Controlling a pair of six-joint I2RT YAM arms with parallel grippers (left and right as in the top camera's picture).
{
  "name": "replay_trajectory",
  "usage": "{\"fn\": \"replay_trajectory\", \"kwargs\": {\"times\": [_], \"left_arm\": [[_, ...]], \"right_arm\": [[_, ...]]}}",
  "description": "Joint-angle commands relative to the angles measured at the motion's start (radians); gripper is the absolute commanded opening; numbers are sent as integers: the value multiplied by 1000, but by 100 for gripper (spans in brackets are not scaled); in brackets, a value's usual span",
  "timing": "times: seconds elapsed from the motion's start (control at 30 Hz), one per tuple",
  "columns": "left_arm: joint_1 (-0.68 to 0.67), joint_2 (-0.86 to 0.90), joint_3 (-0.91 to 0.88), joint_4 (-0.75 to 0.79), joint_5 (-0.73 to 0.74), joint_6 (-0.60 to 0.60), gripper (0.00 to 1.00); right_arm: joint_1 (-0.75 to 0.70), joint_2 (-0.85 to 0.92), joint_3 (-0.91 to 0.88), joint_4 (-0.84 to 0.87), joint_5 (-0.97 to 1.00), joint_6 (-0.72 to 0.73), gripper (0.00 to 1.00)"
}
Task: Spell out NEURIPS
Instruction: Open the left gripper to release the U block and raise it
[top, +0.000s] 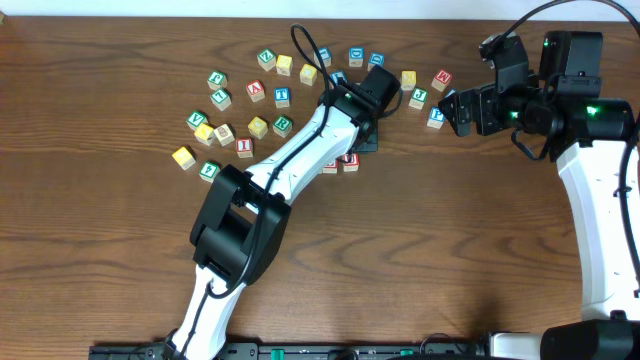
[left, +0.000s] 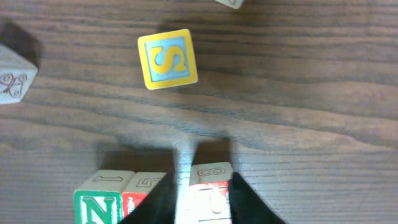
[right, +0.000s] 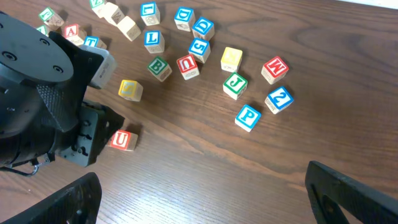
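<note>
Left hand (left: 205, 182): narrow, astride the U cube (left: 211, 193) — gripped or loose, cannot tell.
Row: N cube (left: 96, 208) and a red-lettered cube (left: 140, 193) just right of it.
S cube (left: 167, 58): straight ahead, apart.
Right hand (right: 205, 193): wide, empty — P cube (right: 249, 117) ahead.

Green J cube (right: 234, 84) is the marker: red W cube (right: 274, 68) up-right of it, blue 2 cube (right: 278, 99) right, blue P cube (right: 249, 116) just below, green B cube (right: 159, 67) left, red U cube (right: 121, 140) far down-left. The left wrist view reads a yellow S cube (left: 167, 59) and a green N cube (left: 96, 208).
</note>
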Motion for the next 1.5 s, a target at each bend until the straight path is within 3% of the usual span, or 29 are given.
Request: {"fn": "replay_trajectory", "kwargs": {"times": [0.0,0.3,0.47,1.47], "left_arm": [[1,-39,18,-5,23,-19,22],[-42,-22,9,37,21,-41,13],[-48,28,9,42,21,-92,13],[-50,104,9,31,29,-91,13]], "right_arm": [[-2,-1,21,2,-17,5,99],[-2,-1,21,2,-17,5,99],[-2,-1,21,2,-17,6,99],[-2,-1,21,2,-17,5,99]]}}
